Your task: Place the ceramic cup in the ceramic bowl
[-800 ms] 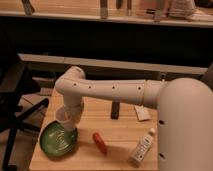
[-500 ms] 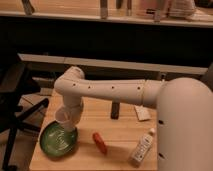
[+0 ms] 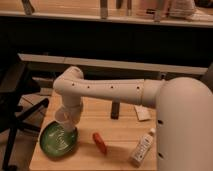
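Wooden table (image 3: 125, 135) in a dim room, with dark shelving behind and an office chair (image 3: 15, 117) at the left edge. You have one camera view to log.

Camera view:
- The arm (image 3: 107, 91) runs from the white robot body (image 3: 185, 125) across to the left, bends at the elbow and drops straight down.
- The gripper (image 3: 69, 119) hangs at the arm's end, over the far-right part of the ceramic bowl (image 3: 46, 145).
- The ceramic cup (image 3: 65, 126) shows as a pale rounded shape at the gripper's tip, low over the bowl's inside. You cannot tell whether it touches the green glaze.
- Claw state: shut. Log it as clamped, not released.
- Also on the table: a red-orange oblong (image 3: 100, 142) just right of the bowl, a white squeeze bottle (image 3: 142, 148) further right, and a small dark upright block (image 3: 115, 110) behind them. All of them stand apart from the bowl.

Change: against the two pictures from under a second ago, you find no visible shift in arm pose, cup or bowl. The arm holds still at the drop point.

Judgement: the carry looks finished. What remains is the release and a straight lift away. The cup sits toward the rim side, not the centre, so it may lean on the sloped wall when let go. It is ceramic on ceramic, so a gentle release is called for.
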`<action>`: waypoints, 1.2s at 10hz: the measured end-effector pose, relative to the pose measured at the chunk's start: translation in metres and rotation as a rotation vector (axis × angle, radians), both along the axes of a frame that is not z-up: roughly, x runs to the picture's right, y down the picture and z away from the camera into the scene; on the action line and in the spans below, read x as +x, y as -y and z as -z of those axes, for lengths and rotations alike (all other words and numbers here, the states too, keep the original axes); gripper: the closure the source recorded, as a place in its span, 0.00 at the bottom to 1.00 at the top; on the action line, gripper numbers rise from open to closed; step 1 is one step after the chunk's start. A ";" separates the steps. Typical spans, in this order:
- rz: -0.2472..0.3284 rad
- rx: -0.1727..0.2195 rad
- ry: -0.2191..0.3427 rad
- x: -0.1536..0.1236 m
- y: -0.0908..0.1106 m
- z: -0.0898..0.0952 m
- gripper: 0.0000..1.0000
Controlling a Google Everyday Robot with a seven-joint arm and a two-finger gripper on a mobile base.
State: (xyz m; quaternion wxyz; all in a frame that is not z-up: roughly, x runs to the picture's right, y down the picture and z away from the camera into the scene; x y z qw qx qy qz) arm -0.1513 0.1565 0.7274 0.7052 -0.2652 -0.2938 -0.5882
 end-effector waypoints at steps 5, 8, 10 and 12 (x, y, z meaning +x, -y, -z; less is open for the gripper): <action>0.011 -0.002 0.003 -0.003 -0.001 0.003 0.94; 0.014 -0.004 0.004 -0.004 -0.002 0.003 0.88; 0.016 -0.005 0.004 -0.005 -0.002 0.004 0.88; 0.018 -0.005 0.004 -0.007 -0.003 0.005 0.88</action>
